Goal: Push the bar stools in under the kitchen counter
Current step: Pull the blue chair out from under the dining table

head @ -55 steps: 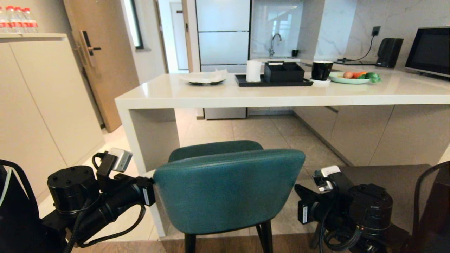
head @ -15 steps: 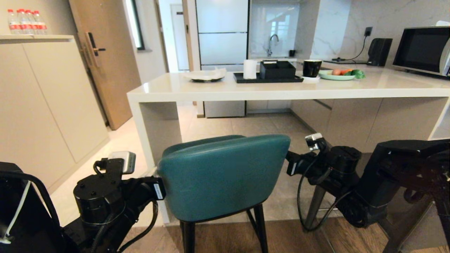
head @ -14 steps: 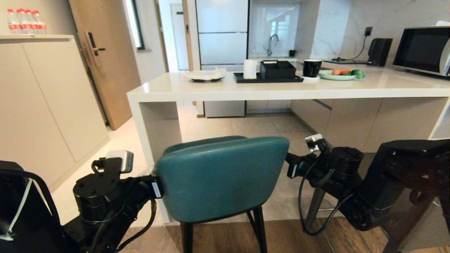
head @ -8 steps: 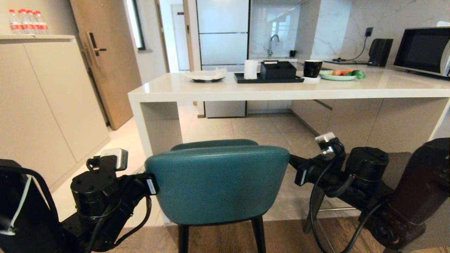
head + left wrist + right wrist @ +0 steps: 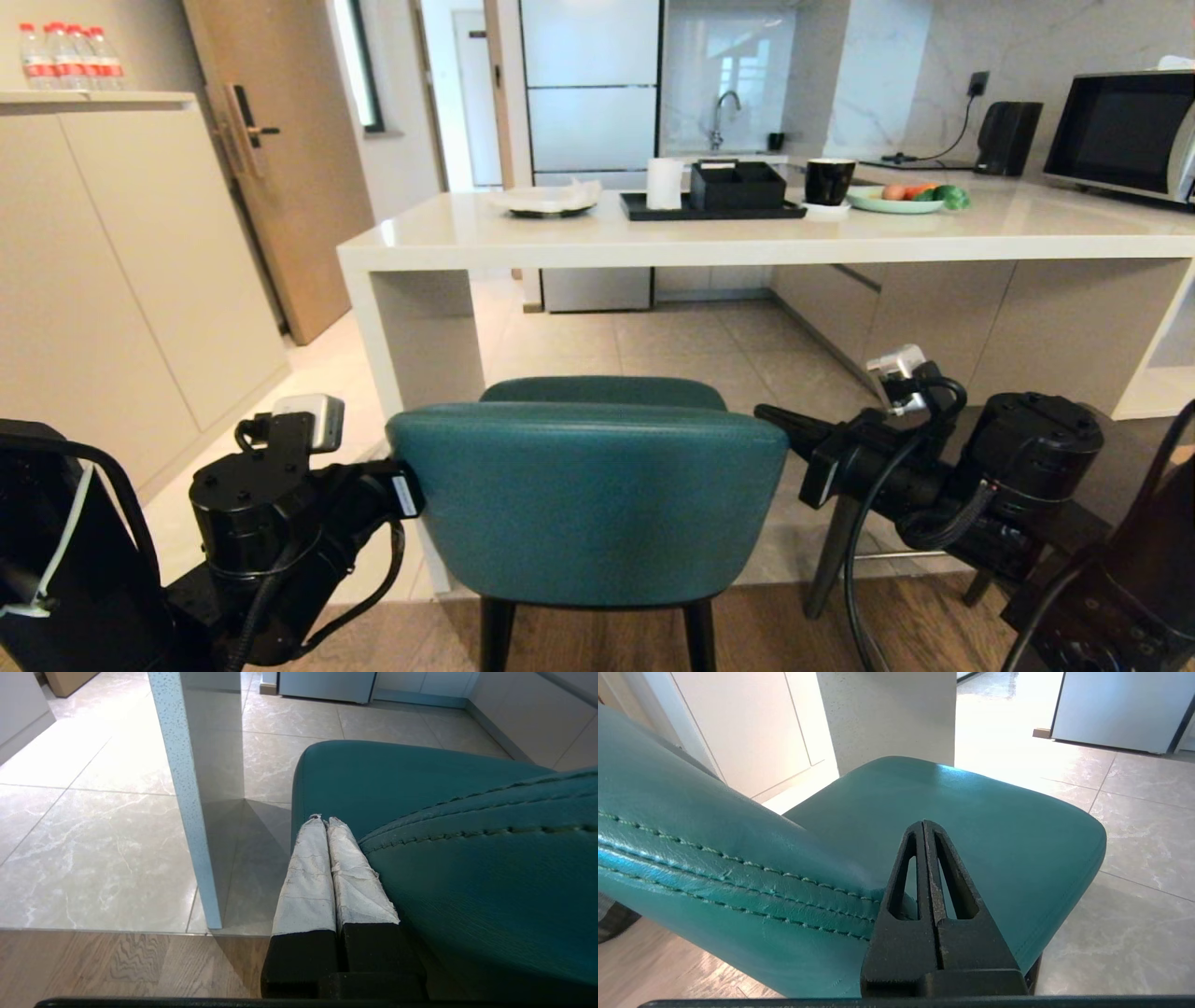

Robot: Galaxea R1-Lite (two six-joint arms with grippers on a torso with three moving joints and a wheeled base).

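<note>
The teal bar stool (image 5: 588,504) stands on thin black legs in front of the cream kitchen counter (image 5: 747,247), its back square to me and its seat (image 5: 962,807) short of the slab. My left gripper (image 5: 325,820) is shut and empty; its taped fingers (image 5: 308,877) lie along the back's left end. My right gripper (image 5: 923,823) is shut and empty too, and points past the back's right end over the seat. At the right stands a second stool; its grey leg (image 5: 826,560) shows and my right arm (image 5: 1027,457) hides most of the rest.
The counter's slab leg (image 5: 411,345) stands just left of the stool, close to my left gripper. A black tray (image 5: 714,210), a cup, plates and a microwave (image 5: 1120,131) sit on the counter. Beige cupboards (image 5: 112,280) line the left wall. The floor changes from wood to tile under the stool.
The teal stool has swung round from a slant to face the counter squarely, and its back sits lower in view. My right arm has risen. The left arm has moved a little.
</note>
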